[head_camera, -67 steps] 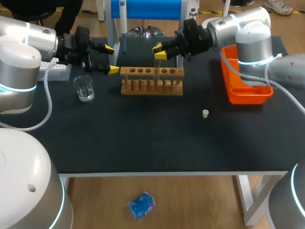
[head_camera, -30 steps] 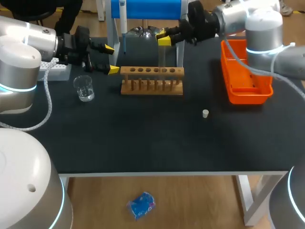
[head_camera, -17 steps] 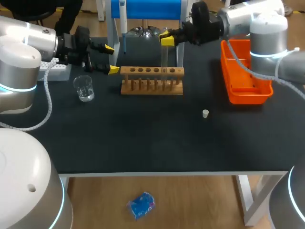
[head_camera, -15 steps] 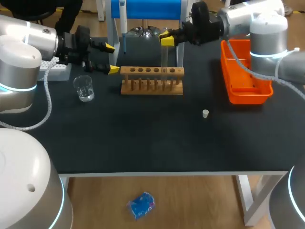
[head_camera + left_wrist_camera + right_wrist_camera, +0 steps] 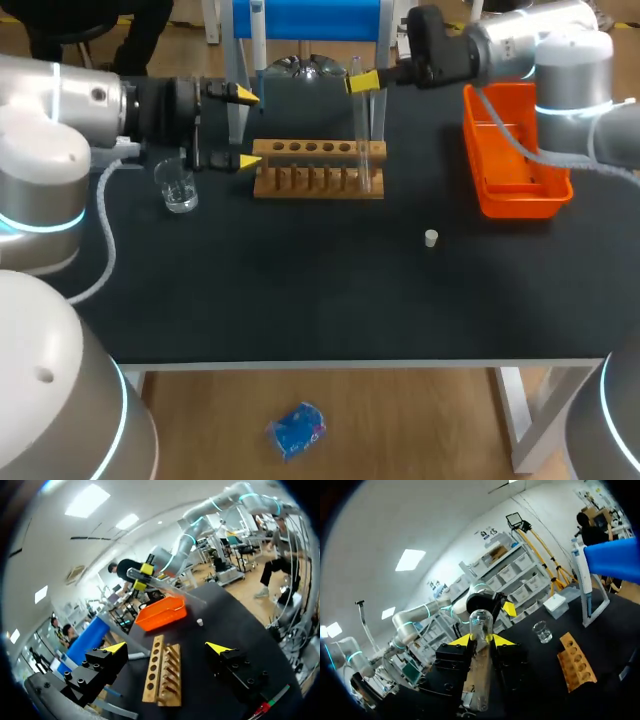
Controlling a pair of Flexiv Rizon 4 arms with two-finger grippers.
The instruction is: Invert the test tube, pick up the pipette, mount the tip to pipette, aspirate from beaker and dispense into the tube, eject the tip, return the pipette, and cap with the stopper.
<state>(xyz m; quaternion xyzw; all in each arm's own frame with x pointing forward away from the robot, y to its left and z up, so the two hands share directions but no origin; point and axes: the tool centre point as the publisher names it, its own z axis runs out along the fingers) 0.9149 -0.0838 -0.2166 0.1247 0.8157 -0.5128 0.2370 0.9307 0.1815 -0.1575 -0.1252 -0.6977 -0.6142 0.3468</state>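
Note:
My right gripper (image 5: 362, 82) is shut on a clear test tube (image 5: 364, 150) near its upper end, above the right part of the wooden rack (image 5: 318, 168). The tube hangs clearly tilted, its lower end in front of the rack. In the right wrist view the tube's rounded end (image 5: 480, 622) sticks out between the fingers of the right gripper (image 5: 482, 640). My left gripper (image 5: 247, 128) stands open at the rack's left end, nothing in it. From the left wrist, the left gripper (image 5: 166, 647) faces the rack (image 5: 160, 677) and the held tube (image 5: 170, 587). The beaker (image 5: 178, 185) stands under the left arm.
A small white stopper (image 5: 430, 238) lies right of the table's middle. The orange tray (image 5: 515, 195) sits at the right edge. The pipette (image 5: 258, 50) hangs on the blue stand (image 5: 305, 18) behind the rack. A white tip box (image 5: 555, 602) lies near the beaker.
The right gripper has moved slightly right with the tube, which now hangs higher in front of the rack. The left arm has shifted right, closer to the rack's left end.

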